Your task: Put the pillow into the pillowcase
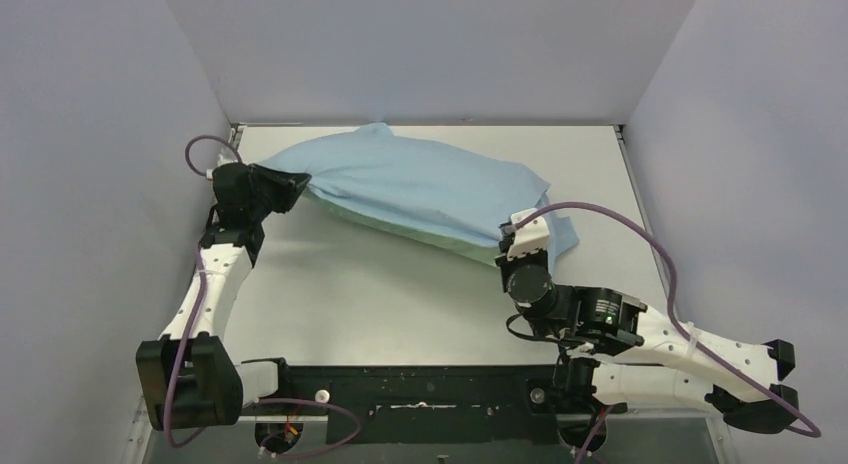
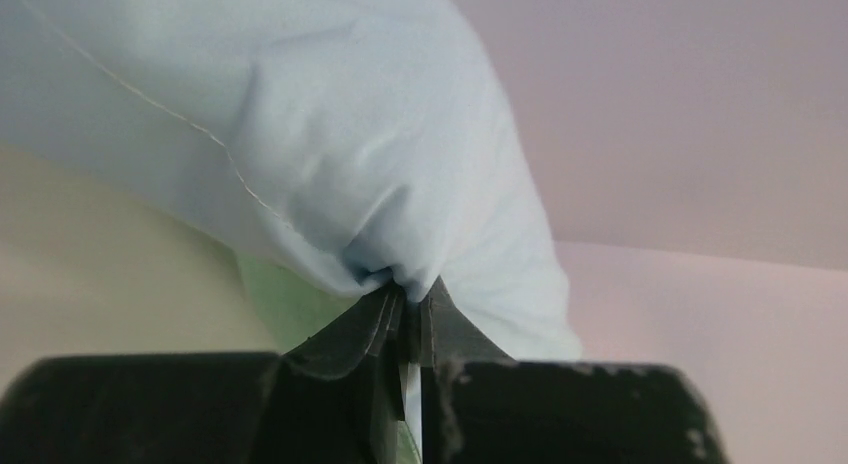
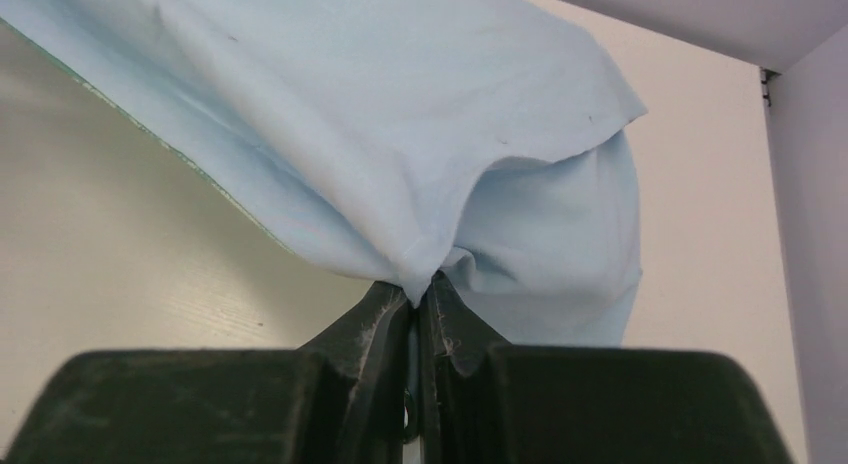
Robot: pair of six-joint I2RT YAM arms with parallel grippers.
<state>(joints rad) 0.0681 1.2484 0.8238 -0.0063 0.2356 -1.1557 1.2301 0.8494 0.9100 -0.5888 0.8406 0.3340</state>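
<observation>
Bolted along the near edge, the black mounting rail [image 1: 420,389] carries both arm bases, and beyond it the pale table [image 1: 380,304] runs to the back wall. Above the far half of the table hangs the pillowcase [image 1: 420,189], plain light-blue face up, empty and billowing, slanting from the far left toward the right. A thin teal-green edge [image 1: 430,236] shows along its near underside. No off-white fabric appears in any view, so the pillow is judged to be out of view. The left gripper [image 1: 285,189] has its fingers pinched together on a gathered corner at the left end. The right gripper [image 1: 522,236] is likewise clamped on a fold at the right end, where flat, slack cloth hangs past the bulge; this is probably the open mouth. The empty case should be light and soft, sagging wherever it is unsupported. Its thin cloth looks liable to slip from a shallow pinch. The best holds appear to be doubled fabric at a corner or hem, not the thin, unstuffed middle.
</observation>
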